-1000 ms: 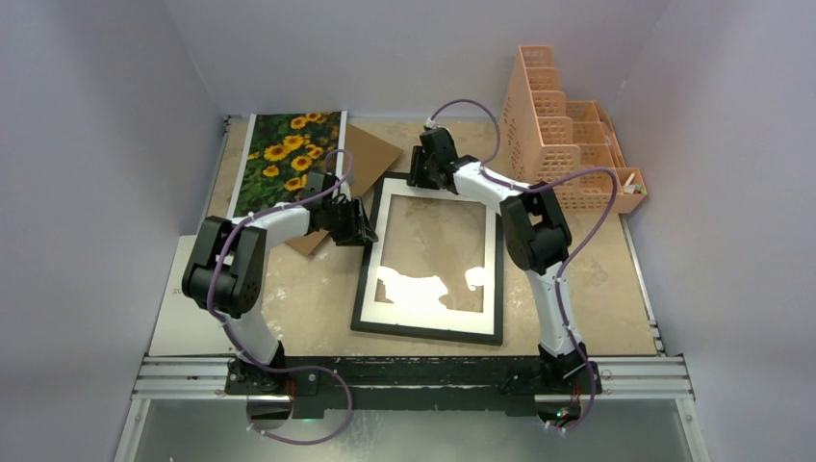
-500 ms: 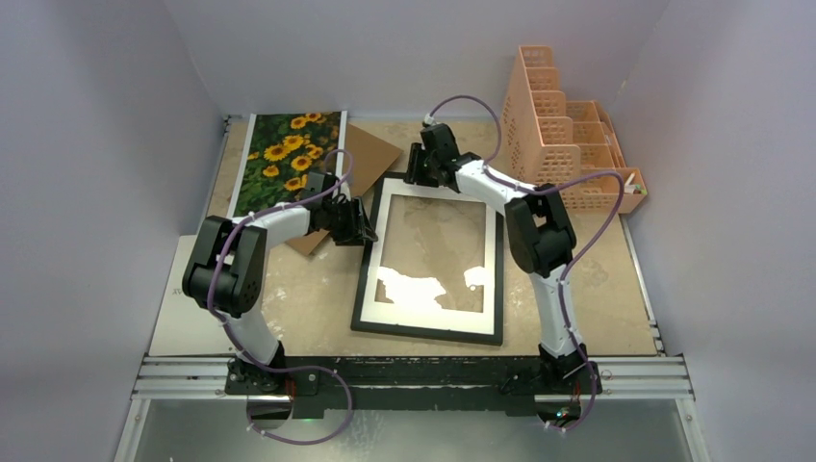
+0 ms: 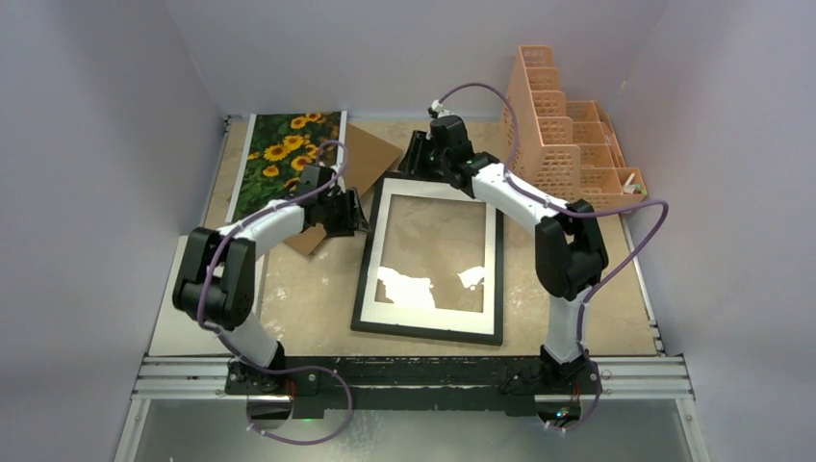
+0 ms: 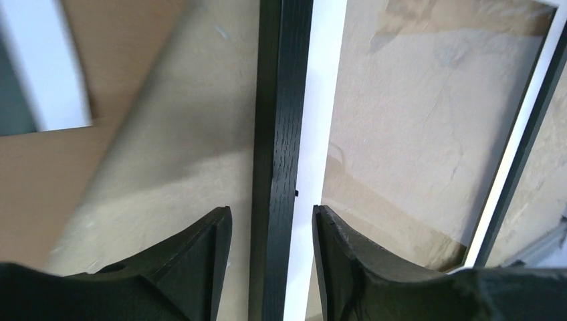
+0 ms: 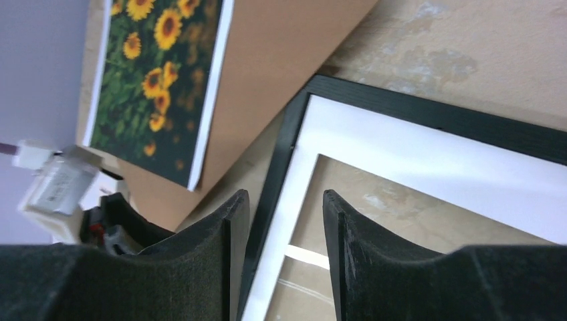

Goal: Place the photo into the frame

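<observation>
The black frame [image 3: 428,333] with a white mat lies flat mid-table, and bare tabletop shows through its opening. The sunflower photo [image 3: 289,154] lies at the back left, overlapping a brown board [image 3: 373,154]. My left gripper [image 3: 354,214] is at the frame's left rail. In the left wrist view it [image 4: 271,212] stands open astride the black rail [image 4: 284,100], with a gap on each side. My right gripper [image 3: 419,162] hovers open over the frame's back left corner. The right wrist view shows its [image 5: 285,195] jaws holding nothing, with the rail [image 5: 428,112] and photo [image 5: 154,73] beyond.
A peach mesh organizer [image 3: 563,135] stands at the back right against the wall. A white sheet [image 3: 178,327] lies at the front left edge. Grey walls close in on three sides. The left arm's wrist [image 5: 107,224] shows in the right wrist view.
The right gripper has lifted up from the frame's top edge, its elbow swinging right. The left gripper has shifted slightly back along the left rail. Both jaws have opened a little wider.
</observation>
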Motion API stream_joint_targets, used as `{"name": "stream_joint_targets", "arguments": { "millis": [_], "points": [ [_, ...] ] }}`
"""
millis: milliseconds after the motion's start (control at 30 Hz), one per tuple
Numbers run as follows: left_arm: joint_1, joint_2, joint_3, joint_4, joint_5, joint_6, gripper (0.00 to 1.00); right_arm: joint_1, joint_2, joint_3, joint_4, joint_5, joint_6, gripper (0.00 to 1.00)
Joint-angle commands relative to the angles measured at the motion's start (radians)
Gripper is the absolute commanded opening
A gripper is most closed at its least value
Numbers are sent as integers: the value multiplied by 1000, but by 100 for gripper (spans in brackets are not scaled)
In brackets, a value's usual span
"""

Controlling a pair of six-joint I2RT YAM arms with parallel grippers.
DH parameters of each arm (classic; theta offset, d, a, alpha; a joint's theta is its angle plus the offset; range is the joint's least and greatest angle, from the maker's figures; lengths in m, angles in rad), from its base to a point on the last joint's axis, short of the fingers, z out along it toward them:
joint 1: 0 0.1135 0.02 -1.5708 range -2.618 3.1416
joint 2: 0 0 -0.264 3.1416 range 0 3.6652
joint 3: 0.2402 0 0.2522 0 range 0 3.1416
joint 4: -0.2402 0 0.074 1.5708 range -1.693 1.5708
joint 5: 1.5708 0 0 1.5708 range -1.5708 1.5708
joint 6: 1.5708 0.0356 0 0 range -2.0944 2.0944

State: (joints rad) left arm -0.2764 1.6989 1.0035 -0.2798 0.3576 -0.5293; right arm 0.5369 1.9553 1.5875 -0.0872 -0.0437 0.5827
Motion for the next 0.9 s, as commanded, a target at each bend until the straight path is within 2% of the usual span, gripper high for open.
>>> {"name": "stream_joint_targets", "arguments": {
  "millis": [0,167,300,433,600,767,867],
  "points": [
    [-4,-195,57,-36,-257,53,50,27,-35,-22,83,-80,102,48],
    [-3,-312,78,-94,-509,55,54,81,38,39,166,-169,247,48],
    [6,-280,131,-158,-586,38,56,137,139,154,116,-173,309,48],
    [80,-195,187,-182,-546,9,57,177,218,209,98,-197,331,47],
    [233,-100,195,-130,-422,-57,48,198,293,231,183,-335,322,43],
    [308,-8,214,-60,-372,-66,38,213,345,257,179,-296,329,43],
    [328,33,242,-33,-371,-55,36,213,381,295,171,-266,334,42]
  ]
}}
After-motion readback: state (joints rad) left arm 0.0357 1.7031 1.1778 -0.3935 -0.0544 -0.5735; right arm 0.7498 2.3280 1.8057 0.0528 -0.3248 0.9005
